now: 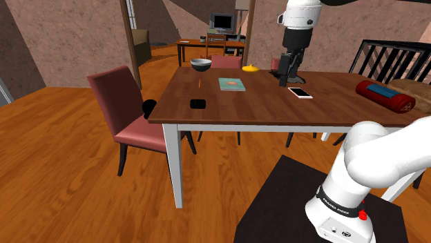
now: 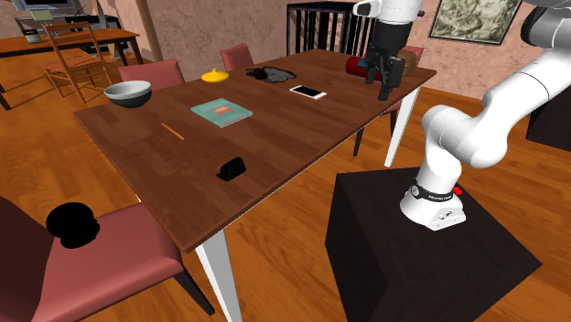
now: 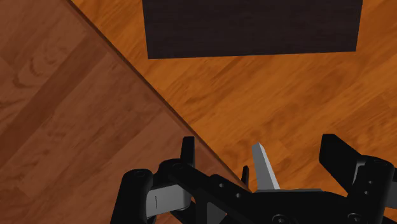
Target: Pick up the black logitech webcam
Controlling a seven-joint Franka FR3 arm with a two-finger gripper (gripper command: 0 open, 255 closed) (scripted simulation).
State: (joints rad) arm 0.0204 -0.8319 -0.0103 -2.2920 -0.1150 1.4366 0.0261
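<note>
Though its fingers seem parted, the claw [image 1: 285, 81] hangs over the counter's [image 1: 262, 109] stand-side edge, a white phone [image 1: 300, 92] just beside, a teal book [image 1: 232, 84] farther along, and bare wood around the black webcam [image 1: 198, 103] lying toward that edge's other end.

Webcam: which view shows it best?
Second exterior view: the black webcam lies closest to that camera, unobstructed, on the table. The shoulder view has it farther off, a small dark shape. The wrist view faces the table's edge and the floor.
</note>
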